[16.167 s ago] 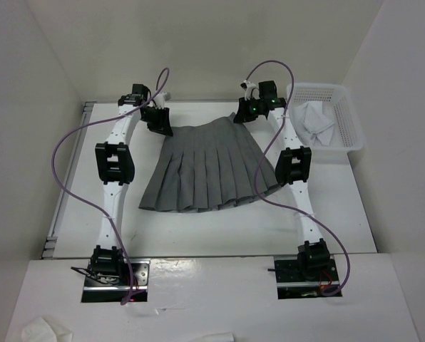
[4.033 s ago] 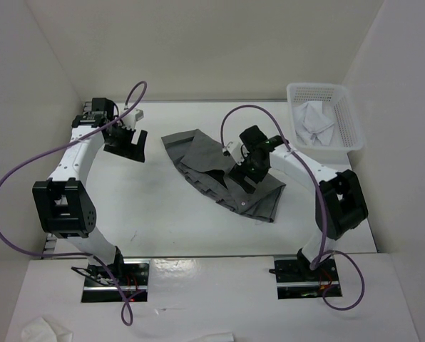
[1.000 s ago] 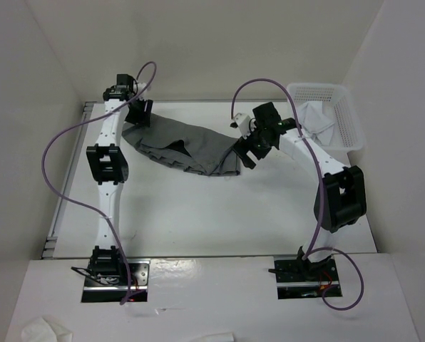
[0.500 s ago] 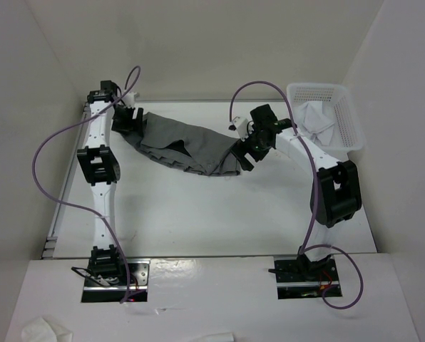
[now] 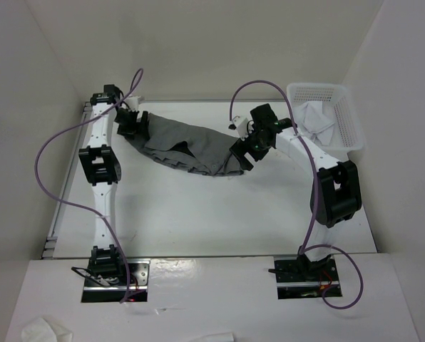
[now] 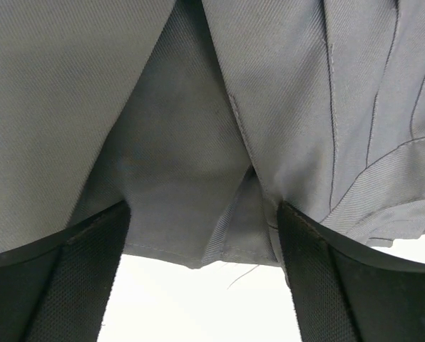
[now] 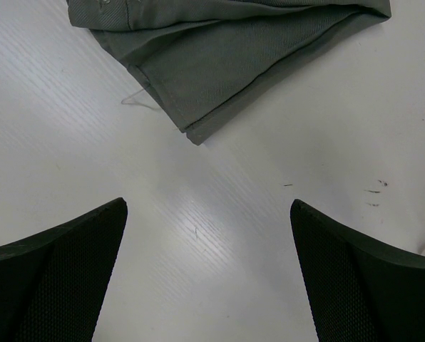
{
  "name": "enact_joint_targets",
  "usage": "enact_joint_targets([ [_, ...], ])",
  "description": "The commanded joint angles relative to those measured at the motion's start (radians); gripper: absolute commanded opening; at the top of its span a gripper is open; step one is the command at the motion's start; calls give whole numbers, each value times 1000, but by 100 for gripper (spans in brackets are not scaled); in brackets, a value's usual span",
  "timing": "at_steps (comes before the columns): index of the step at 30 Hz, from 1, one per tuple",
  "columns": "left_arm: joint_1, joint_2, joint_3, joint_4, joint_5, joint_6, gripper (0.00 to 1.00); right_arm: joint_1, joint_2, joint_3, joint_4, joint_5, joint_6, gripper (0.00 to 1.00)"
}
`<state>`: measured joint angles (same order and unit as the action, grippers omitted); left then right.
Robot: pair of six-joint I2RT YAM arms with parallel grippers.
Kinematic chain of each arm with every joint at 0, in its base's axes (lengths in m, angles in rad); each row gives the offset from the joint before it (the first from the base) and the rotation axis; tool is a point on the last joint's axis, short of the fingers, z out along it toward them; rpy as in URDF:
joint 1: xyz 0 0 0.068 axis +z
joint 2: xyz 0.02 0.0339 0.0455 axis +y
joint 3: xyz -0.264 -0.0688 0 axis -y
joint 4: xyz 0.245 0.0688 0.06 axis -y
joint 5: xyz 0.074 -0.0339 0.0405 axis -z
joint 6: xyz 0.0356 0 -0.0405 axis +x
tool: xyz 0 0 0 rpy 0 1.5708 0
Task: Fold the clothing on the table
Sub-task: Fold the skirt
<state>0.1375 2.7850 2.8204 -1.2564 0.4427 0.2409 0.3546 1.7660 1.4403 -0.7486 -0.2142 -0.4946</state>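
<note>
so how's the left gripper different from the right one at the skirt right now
The left gripper has skirt fabric lying between its fingers; the right gripper has only bare table between its own, the skirt's corner just beyond its tips. The left gripper is at the skirt's left end, the right gripper at its right end. Both stand open wide, neither pinching cloth.

White bench [image 5: 212, 214]. Grey skirt [image 5: 191, 146] lies bunched in a long strip toward 12 o'clock; white mesh basket [image 5: 316, 86] sits at 2 o'clock, apart from it.
</note>
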Motion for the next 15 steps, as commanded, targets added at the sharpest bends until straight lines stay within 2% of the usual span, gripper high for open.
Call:
enact_joint_targets([
  [1,-29,-5,-73,-37,17,26,89,-6,0,42,-5,-1,7,99],
  [5,-38,-54,-177,-37,-42,58,77,-6,0,42,-5,12,7,99],
  [10,-38,-151,-327,-37,-42,104,48,-6,0,42,5,21,7,99],
  [14,-47,-228,-493,-37,-74,136,28,-6,9,42,5,21,7,99],
  [15,-47,-260,-557,-37,-75,162,26,-6,9,42,5,21,7,99],
])
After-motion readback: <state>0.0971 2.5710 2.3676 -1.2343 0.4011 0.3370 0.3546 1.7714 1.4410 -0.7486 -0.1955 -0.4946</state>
